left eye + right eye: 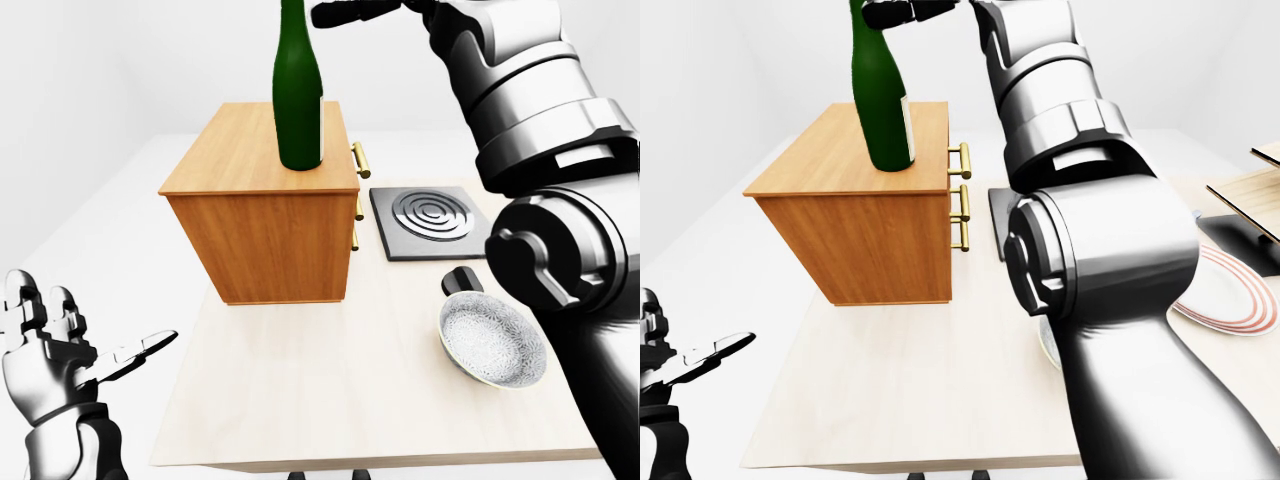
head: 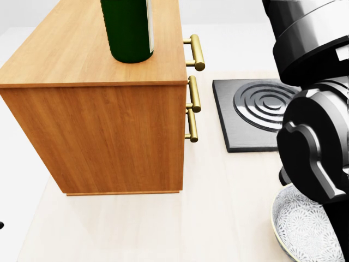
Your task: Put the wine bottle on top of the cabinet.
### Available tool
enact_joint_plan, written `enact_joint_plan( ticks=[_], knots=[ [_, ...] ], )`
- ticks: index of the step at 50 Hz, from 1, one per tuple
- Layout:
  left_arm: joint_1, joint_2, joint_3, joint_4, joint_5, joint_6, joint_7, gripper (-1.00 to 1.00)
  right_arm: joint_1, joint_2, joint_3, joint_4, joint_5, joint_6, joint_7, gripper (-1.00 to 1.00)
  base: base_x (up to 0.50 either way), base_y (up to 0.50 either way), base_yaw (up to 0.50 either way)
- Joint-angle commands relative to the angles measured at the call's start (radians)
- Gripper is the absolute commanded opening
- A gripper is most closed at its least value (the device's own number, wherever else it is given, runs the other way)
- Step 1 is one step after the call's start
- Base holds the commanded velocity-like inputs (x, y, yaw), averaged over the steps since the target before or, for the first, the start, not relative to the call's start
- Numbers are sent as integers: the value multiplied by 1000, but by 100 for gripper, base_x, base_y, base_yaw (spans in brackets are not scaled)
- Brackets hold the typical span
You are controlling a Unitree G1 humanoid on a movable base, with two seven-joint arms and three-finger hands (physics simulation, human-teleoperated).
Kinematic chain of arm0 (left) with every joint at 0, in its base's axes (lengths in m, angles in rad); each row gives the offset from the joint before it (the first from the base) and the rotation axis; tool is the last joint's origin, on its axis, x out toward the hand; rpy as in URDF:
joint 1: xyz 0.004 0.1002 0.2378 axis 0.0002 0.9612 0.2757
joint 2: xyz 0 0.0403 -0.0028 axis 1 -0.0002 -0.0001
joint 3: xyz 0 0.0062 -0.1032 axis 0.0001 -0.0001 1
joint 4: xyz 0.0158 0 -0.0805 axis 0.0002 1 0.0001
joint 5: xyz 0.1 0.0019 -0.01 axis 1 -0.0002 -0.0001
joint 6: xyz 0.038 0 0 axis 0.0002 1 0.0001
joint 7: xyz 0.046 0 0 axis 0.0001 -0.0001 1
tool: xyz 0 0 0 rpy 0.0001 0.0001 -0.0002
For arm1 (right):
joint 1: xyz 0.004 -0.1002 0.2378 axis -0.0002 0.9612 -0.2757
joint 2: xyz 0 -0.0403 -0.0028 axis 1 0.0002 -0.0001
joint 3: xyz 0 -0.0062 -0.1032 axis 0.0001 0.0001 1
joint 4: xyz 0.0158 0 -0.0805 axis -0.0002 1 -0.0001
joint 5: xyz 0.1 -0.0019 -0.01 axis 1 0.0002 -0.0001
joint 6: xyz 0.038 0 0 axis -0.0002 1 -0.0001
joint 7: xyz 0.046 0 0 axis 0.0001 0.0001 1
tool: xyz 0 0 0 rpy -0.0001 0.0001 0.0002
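Bottle placement on cabinet

Wine bottle [image 1: 298, 100] is seen upright on cabinet [image 1: 240, 165]; judged heavy, slick, breakable, best gripped mid-body. Right hand [image 1: 345, 13] is apart beside neck; left hand [image 1: 60, 345] spread.

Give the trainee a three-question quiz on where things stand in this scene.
1. True or false: the wine bottle stands upright on the cabinet.
2. What lies right of the cabinet in the left-eye view? A) hot plate B) kettle C) toaster
3. Fill in: the left robot hand is ____.

Key: 1 true. 2 A, the hot plate, above the bowl. 3 open; the right robot hand is clear of the bottle.
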Motion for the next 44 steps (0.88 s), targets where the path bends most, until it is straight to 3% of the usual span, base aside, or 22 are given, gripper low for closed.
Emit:
enact_joint_plan(
  ticks=[1, 13, 22, 44],
  knots=[
    [-1, -1, -6, 4, 5, -4, 0, 100, -76, -48, 9, -8, 1, 0, -47, 100, 0, 0, 0],
    [-1, 0, -5, 9, 2, -6, 0, 100, -164, -110, -46, -12, 80, 0, -120, 100, 0, 0, 0],
    [-3, 2, -7, 2, 3, 1, 3, 100, -218, -153, -40, -20, 107, 0, -158, 100, 0, 0, 0],
    [-4, 1, -11, 4, 8, -1, 4, 100, -218, -179, -13, -41, 139, 0, -139, 100, 0, 0, 0]
  ],
)
